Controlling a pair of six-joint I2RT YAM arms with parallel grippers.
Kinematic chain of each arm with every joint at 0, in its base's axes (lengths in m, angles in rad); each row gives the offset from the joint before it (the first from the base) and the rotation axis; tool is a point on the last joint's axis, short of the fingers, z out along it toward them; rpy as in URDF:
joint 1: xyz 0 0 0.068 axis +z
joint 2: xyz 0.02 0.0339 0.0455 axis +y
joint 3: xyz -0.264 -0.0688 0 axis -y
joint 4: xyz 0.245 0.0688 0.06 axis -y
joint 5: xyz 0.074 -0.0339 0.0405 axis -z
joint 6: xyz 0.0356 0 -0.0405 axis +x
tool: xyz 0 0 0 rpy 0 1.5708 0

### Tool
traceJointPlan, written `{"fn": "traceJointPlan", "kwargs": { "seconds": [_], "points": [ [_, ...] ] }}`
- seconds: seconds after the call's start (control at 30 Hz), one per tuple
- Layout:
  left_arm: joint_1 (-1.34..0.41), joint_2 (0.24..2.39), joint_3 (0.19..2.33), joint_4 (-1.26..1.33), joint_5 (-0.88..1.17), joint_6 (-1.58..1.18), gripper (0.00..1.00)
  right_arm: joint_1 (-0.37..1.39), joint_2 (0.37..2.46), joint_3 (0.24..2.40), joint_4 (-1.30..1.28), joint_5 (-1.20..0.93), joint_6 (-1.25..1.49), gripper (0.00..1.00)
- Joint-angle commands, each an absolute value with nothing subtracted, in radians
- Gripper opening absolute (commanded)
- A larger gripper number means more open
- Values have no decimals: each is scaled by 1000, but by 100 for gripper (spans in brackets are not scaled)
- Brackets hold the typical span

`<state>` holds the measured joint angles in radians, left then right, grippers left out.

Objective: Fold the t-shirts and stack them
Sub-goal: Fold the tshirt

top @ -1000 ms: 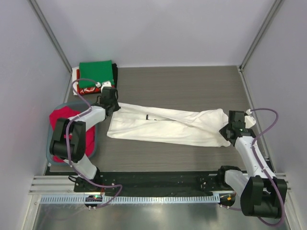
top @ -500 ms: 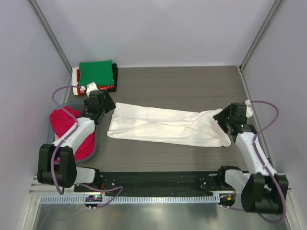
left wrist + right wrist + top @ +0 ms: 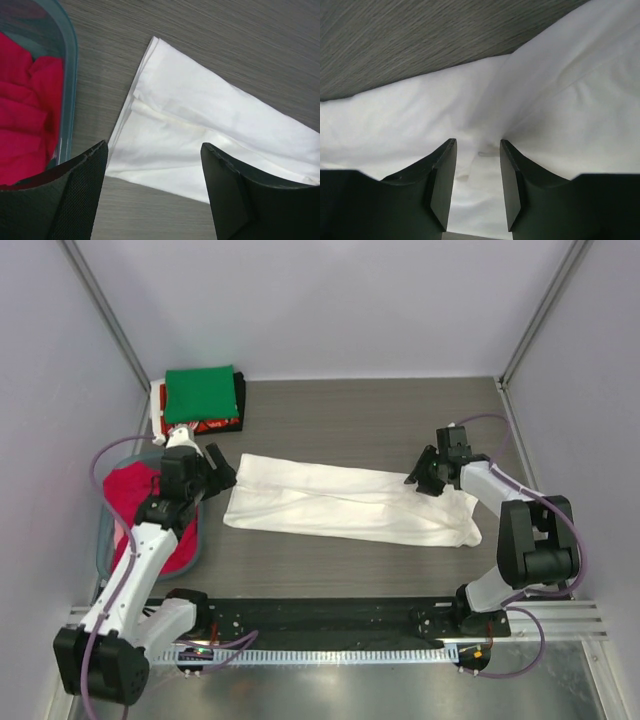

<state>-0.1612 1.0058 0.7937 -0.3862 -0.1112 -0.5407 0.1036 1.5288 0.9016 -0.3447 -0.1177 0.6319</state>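
Note:
A white t-shirt (image 3: 345, 502) lies folded into a long strip across the table's middle; its print is hidden. My left gripper (image 3: 218, 474) hovers open just off the strip's left end. In the left wrist view the left gripper (image 3: 154, 147) has nothing between its wide jaws, with the white t-shirt (image 3: 200, 120) beyond them. My right gripper (image 3: 419, 478) is down on the strip's upper edge near its right end. The right wrist view shows the right gripper (image 3: 477, 145) open, its jaws on either side of a raised fold of the white t-shirt (image 3: 560, 100). A green t-shirt (image 3: 203, 393) tops the back-left stack.
A grey-blue tub (image 3: 107, 540) at the left holds a red t-shirt (image 3: 135, 502), also seen as tub (image 3: 71, 65) and red t-shirt (image 3: 25, 115) in the left wrist view. Black (image 3: 240, 398) and red-and-white (image 3: 215, 425) folded tees lie under the green one. Walls close in on both sides.
Both grippers have opened and let go of the white shirt, now folded over with its print covered. The left arm drew back leftward; the right moved up-left along the strip.

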Motion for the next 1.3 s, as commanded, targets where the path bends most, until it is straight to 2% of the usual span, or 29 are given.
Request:
{"fn": "traceJointPlan", "kwargs": {
  "seconds": [0.0, 0.23, 0.47, 0.77, 0.87, 0.93, 1.07, 1.27],
  "points": [
    [-160, 875, 778, -529, -86, -512, 76, 103, 1540, 942, -336, -94, 560, 46],
    [-160, 721, 782, -638, -146, -442, 79, 115, 1517, 885, -342, -94, 540, 44],
    [-161, 729, 776, -620, -149, -446, 79, 176, 1399, 795, -388, -114, 584, 42],
    [-160, 718, 775, -614, -147, -443, 79, 296, 1057, 707, -561, -121, 693, 42],
    [-161, 747, 781, -588, -37, -420, 79, 296, 1003, 730, -620, -83, 681, 42],
    [-175, 835, 796, -565, 41, -431, 79, 296, 1005, 767, -632, -16, 666, 44],
    [-340, 1095, 920, -594, -55, -428, 80, 267, 1151, 845, -640, 81, 650, 45],
    [-420, 1487, 1117, -569, -35, -472, 78, 147, 1337, 887, -634, 55, 676, 45]
  ]
}}
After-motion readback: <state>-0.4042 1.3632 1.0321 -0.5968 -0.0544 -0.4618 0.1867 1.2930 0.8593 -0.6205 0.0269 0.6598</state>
